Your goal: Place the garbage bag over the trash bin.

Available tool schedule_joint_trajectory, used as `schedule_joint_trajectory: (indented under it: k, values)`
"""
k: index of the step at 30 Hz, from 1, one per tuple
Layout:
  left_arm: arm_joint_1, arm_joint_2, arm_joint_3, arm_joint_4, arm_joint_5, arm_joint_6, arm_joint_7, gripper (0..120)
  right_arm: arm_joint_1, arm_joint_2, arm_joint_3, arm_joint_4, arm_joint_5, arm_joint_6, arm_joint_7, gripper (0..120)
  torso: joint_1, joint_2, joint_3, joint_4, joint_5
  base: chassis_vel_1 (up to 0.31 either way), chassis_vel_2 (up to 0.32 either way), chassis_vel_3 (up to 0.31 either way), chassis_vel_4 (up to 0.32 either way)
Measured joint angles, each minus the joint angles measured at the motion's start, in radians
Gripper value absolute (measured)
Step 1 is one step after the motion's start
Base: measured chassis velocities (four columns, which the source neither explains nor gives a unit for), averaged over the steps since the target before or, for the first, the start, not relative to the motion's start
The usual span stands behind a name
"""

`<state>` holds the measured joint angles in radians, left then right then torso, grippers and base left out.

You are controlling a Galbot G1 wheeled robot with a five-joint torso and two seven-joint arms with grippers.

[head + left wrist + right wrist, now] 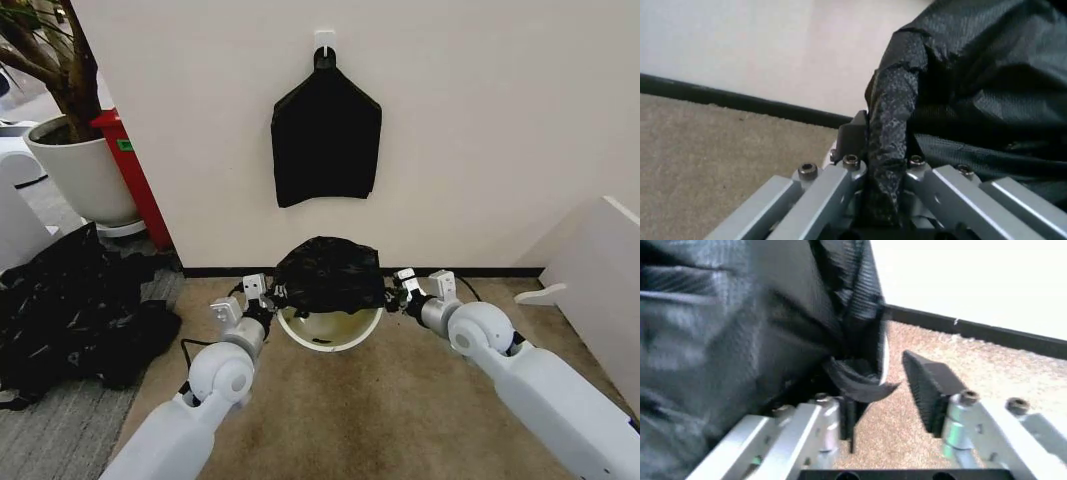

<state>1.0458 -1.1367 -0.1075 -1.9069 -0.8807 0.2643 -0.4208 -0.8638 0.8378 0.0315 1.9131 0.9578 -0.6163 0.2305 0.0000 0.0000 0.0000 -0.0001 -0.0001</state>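
Note:
The cream-white trash bin point(330, 330) stands on the carpet against the wall. The glossy black garbage bag point(330, 272) is draped over its top and far side, and the near part of the rim and the inside stay uncovered. My left gripper point(275, 293) is at the bin's left rim, shut on a twisted fold of the garbage bag point(890, 140). My right gripper point(397, 290) is at the right rim. In the right wrist view the right gripper point(883, 377) stands open, and the garbage bag's edge point(857, 382) hangs against one finger, apart from the other pad point(927, 387).
A flat black bundle point(326, 140) hangs from a wall hook above the bin. A big black plastic heap point(70, 310) lies on the floor at left, below a white plant pot point(80, 170) and a red object point(135, 185). A white panel point(600, 270) stands at right.

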Motion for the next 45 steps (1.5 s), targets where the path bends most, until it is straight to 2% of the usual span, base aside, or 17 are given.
schedule_joint_trajectory:
  k: [3, 6, 7, 14, 17, 20, 22, 24, 28, 32, 35, 37, 42, 45]
  values:
    - [-0.018, -0.010, 0.000, 0.048, 0.006, -0.011, -0.007, 1, -0.022, -0.012, 0.015, 0.066, 0.039, 0.005, 0.075, 41, 0.000, 0.000, 0.000, 0.0000, 0.0000, 0.000, 0.000, 0.000, 0.000]
    - [-0.025, -0.014, -0.001, 0.064, 0.008, -0.017, -0.010, 1, -0.030, -0.020, 0.022, 0.092, 0.051, 0.010, 0.100, 48, 0.000, 0.000, 0.000, 0.0001, 0.0000, 0.000, 0.000, 0.000, 0.000]
    - [-0.028, -0.015, -0.003, 0.071, 0.008, -0.021, -0.013, 1, -0.035, -0.026, 0.025, 0.104, 0.055, 0.012, 0.110, 55, 0.000, 0.000, 0.000, 0.0002, 0.0000, 0.000, 0.000, 0.000, 0.000]
    - [-0.027, -0.017, -0.010, 0.072, 0.009, -0.035, -0.026, 1, -0.066, -0.043, 0.044, 0.151, 0.059, 0.019, 0.145, 79, 0.000, 0.000, 0.000, 0.0001, 0.0001, 0.000, 0.000, 0.000, 0.000]
    - [-0.023, -0.013, -0.013, 0.070, 0.011, -0.044, -0.029, 1, -0.076, -0.053, 0.064, 0.177, 0.059, 0.021, 0.166, 93, 0.000, 0.000, 0.000, 0.0001, 0.0001, 0.000, 0.000, 0.000, 0.000]
    - [-0.023, -0.012, -0.014, 0.072, 0.016, -0.051, -0.033, 1, -0.081, -0.055, 0.079, 0.203, 0.078, 0.021, 0.184, 98, 0.000, 0.000, 0.000, 0.0000, 0.0001, 0.000, 0.000, 0.000, 0.000]
    - [-0.025, -0.011, -0.014, 0.072, 0.025, -0.056, -0.037, 1, -0.081, -0.054, 0.090, 0.238, 0.129, 0.021, 0.211, 100, 0.000, 0.000, 0.000, 0.0000, -0.0002, 0.000, 0.000, 0.000, 0.000]
    - [-0.026, -0.005, -0.006, 0.057, 0.045, -0.062, -0.041, 1, -0.065, -0.032, 0.085, 0.304, 0.245, 0.020, 0.285, 100, 0.000, 0.000, 0.000, 0.0001, 0.0000, 0.000, 0.000, 0.000, 0.000]
    - [-0.027, 0.004, 0.006, 0.032, 0.072, -0.064, -0.040, 1, -0.050, -0.017, 0.053, 0.357, 0.271, 0.019, 0.295, 100, 0.000, 0.000, 0.000, 0.0003, -0.0002, 0.000, 0.000, 0.000, 0.000]
    - [-0.030, 0.016, 0.025, 0.008, 0.151, -0.070, -0.038, 1, -0.024, 0.016, -0.004, 0.361, 0.246, -0.041, 0.195, 100, 0.000, 0.000, 0.000, -0.0001, 0.0001, 0.000, 0.000, 0.000, 0.000]
    - [-0.030, 0.018, 0.029, 0.003, 0.168, -0.070, -0.038, 1, -0.014, 0.029, -0.019, 0.349, 0.225, -0.050, 0.174, 100, 0.000, 0.000, 0.000, 0.0001, -0.0002, 0.000, 0.000, 0.000, 0.000]
    - [-0.026, 0.024, 0.035, -0.012, 0.200, -0.070, -0.038, 1, 0.007, 0.053, -0.045, 0.313, 0.150, -0.074, 0.101, 100, 0.000, 0.000, 0.000, 0.0004, -0.0001, 0.000, 0.000, 0.000, 0.000]
    - [-0.021, 0.027, 0.038, -0.024, 0.215, -0.070, -0.037, 1, 0.005, 0.054, -0.052, 0.281, 0.083, -0.089, 0.044, 99, 0.000, 0.000, 0.000, 0.0001, 0.0000, 0.000, 0.000, 0.000, 0.000]
    - [-0.021, 0.028, 0.039, -0.029, 0.226, -0.071, -0.032, 1, -0.002, 0.053, -0.055, 0.255, 0.053, -0.094, 0.035, 88, 0.000, 0.000, 0.000, 0.0001, 0.0000, 0.000, 0.000, 0.000, 0.000]
